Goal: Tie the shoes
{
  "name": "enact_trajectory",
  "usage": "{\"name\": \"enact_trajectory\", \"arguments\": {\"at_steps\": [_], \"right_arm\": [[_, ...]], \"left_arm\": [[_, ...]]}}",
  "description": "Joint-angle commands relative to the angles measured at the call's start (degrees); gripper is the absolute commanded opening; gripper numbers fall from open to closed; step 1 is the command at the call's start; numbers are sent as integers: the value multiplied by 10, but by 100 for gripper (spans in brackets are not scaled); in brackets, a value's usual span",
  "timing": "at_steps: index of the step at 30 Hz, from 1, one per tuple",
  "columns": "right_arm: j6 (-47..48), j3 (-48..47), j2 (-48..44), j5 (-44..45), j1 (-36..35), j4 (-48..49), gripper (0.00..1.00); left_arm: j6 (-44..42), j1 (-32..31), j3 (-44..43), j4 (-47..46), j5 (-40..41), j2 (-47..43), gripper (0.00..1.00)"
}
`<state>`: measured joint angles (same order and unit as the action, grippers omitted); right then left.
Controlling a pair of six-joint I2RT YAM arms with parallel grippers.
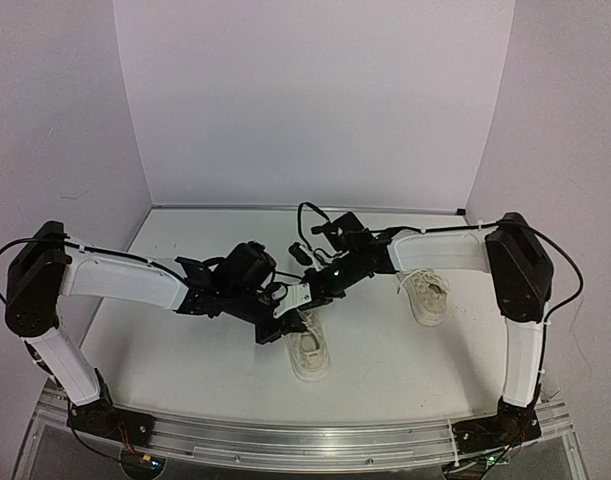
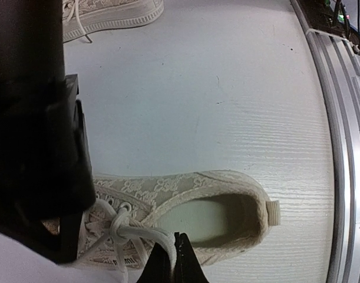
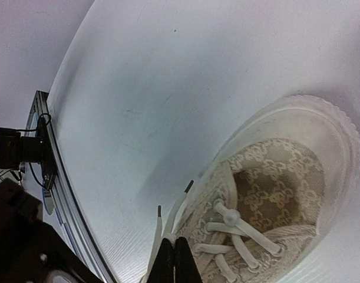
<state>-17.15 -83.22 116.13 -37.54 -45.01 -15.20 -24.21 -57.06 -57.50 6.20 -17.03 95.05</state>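
White table (image 1: 185,360): over the near shoe (image 1: 310,357), left and right jaws pinch shut on its laces (image 2: 145,234).

White table (image 1: 175,350) with faint wood grain; ribbed aluminium rail (image 1: 315,440) along near edge; thin metal strip (image 1: 235,208) at foot of pale lilac back wall (image 1: 305,100); matching side walls (image 1: 55,120).

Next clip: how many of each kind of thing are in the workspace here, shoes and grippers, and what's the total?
Cream sneakers: 2, the near shoe and the far shoe
Grippers: 2, the left gripper and the right gripper, both at the near shoe's laces
Total: 4
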Motion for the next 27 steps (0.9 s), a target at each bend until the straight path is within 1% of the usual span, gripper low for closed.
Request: {"name": "enact_trajectory", "arguments": {"at_steps": [1,3,4,5,8,9,10,12,13,16,18,20,25,27], "right_arm": [[-1,-38,12,-26,-11,11,0],[-1,-43,11,-32,-12,11,0],[0,-44,7,-31,-11,10,0],[1,-43,0,-28,-10,9,2],[1,-19,-32,-25,8,7,18],[1,-9,-50,-26,20,8,25],[1,8,-63,-26,31,6,30],[2,34,-102,-25,53,6,46],[2,48,-118,-25,61,5,52],[-1,82,-167,-19,74,2,62],[-6,102,-191,-12,81,0,65],[-12,120,-213,-8,86,-1,66],[-48,175,-247,-19,77,12,68],[-60,175,-251,4,51,14,82]], "left_arm": [[-19,-20,-56,-2,10,32,0],[-19,-22,-65,-2,18,38,1],[-18,-23,-68,-3,21,38,3],[-14,-23,-67,-4,25,33,6],[0,-21,-55,-2,37,9,21],[6,-20,-49,0,40,-3,24],[12,-18,-43,2,41,-13,29],[29,-7,-27,3,35,-38,36],[41,0,-13,-2,27,-57,39],[65,24,27,-25,12,-107,47],[77,38,51,-40,12,-134,49],[88,49,68,-48,21,-150,50],[102,64,77,-45,64,-142,47],[117,73,75,-57,81,-129,48]]}}
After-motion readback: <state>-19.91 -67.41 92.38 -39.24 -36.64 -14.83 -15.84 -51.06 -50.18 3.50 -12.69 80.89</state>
